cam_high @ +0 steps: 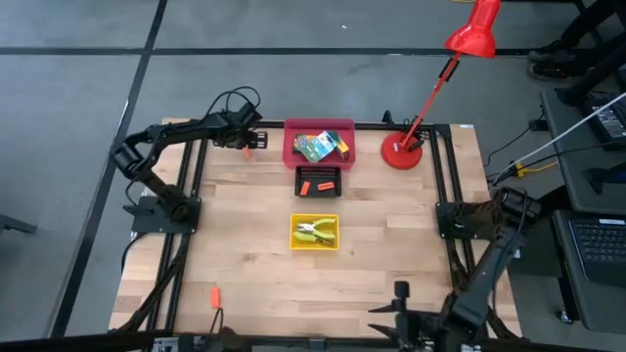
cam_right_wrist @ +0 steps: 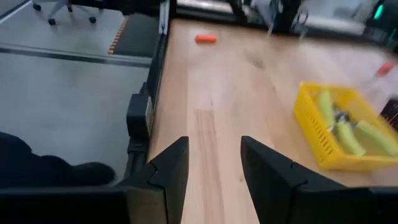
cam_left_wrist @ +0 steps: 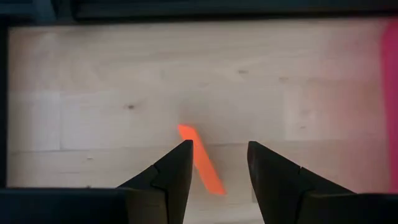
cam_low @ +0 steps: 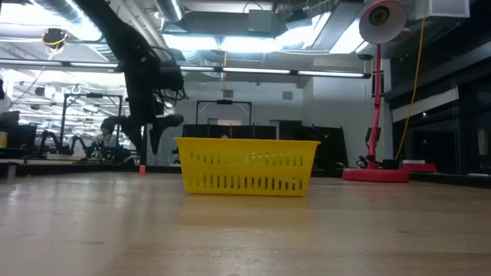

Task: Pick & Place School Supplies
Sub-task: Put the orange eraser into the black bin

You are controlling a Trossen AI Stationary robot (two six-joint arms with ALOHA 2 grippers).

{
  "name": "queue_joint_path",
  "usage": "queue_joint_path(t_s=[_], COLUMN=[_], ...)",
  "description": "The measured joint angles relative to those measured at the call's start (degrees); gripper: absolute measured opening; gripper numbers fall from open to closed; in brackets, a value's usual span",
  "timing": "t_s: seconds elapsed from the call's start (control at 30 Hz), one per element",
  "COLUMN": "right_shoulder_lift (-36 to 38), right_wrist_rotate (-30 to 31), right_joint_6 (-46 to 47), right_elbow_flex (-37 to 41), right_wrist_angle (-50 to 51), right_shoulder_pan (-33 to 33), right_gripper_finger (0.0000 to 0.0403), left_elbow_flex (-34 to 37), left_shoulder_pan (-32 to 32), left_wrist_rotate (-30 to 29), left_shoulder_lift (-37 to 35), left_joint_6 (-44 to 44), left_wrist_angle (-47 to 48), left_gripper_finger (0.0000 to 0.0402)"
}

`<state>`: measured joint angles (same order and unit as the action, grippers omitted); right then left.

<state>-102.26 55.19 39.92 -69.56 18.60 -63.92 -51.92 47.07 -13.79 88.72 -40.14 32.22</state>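
Note:
My left gripper (cam_high: 246, 143) hovers open at the table's far left, just left of the red tray. An orange-red stubby piece (cam_left_wrist: 202, 159) lies flat on the wood below, between its fingers (cam_left_wrist: 219, 144) and apart from them. A second orange-red piece (cam_high: 213, 294) lies near the table's near left edge. Crayon boxes (cam_high: 315, 147) lie in the red tray (cam_high: 290, 156), orange pieces (cam_high: 315, 186) in the black tray (cam_high: 318, 171), and yellow-handled pliers (cam_high: 313, 231) in the yellow tray (cam_high: 315, 244). My right gripper (cam_right_wrist: 213, 139) moves, open, at the near right.
A red desk lamp stands on its base (cam_high: 402, 153) at the far right, its arm leaning right and away beyond the table. The three trays sit in a row down the table's middle. Black frame rails (cam_high: 186, 196) run along both sides. Bare wood lies on either side of the trays.

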Motion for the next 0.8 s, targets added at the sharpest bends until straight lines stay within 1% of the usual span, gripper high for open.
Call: queue_joint_path(t_s=[0.1,0.17,0.27,0.4,0.47,0.57,0.8], right_shoulder_lift=[0.0,0.0,0.1,0.1,0.1,0.1,0.1], right_wrist_rotate=[5.1,9.6,15.1,15.5,15.5,16.4,16.4], right_joint_6=[-2.8,-2.7,3.1,14.7,17.3,17.7,16.6], right_elbow_flex=[0.0,0.0,0.0,0.0,0.0,0.0,0.0], right_wrist_angle=[1.5,4.9,12.1,22.4,24.7,25.2,25.2], right_shoulder_pan=[-3.2,-4.9,-6.4,-6.8,-6.9,-7.2,-7.2], right_gripper_finger=[0.0150,0.0150,0.0150,0.0150,0.0150,0.0150,0.0150], left_elbow_flex=[0.0,0.0,0.0,0.0,0.0,0.0,0.0], left_shoulder_pan=[0.0,0.0,0.0,0.0,-0.1,-0.5,-0.9], left_wrist_rotate=[0.1,0.0,0.0,0.0,0.0,0.0,-1.8], left_shoulder_lift=[1.9,2.8,3.7,4.3,4.3,4.3,4.3], left_joint_6=[0.0,0.0,-0.6,-1.9,-2.5,-3.2,-4.7], left_wrist_angle=[-1.3,-1.5,-1.9,-1.9,-1.9,-1.2,1.5], left_gripper_finger=[0.0150,0.0150,0.0150,0.0150,0.0150,0.0150,0.0150])
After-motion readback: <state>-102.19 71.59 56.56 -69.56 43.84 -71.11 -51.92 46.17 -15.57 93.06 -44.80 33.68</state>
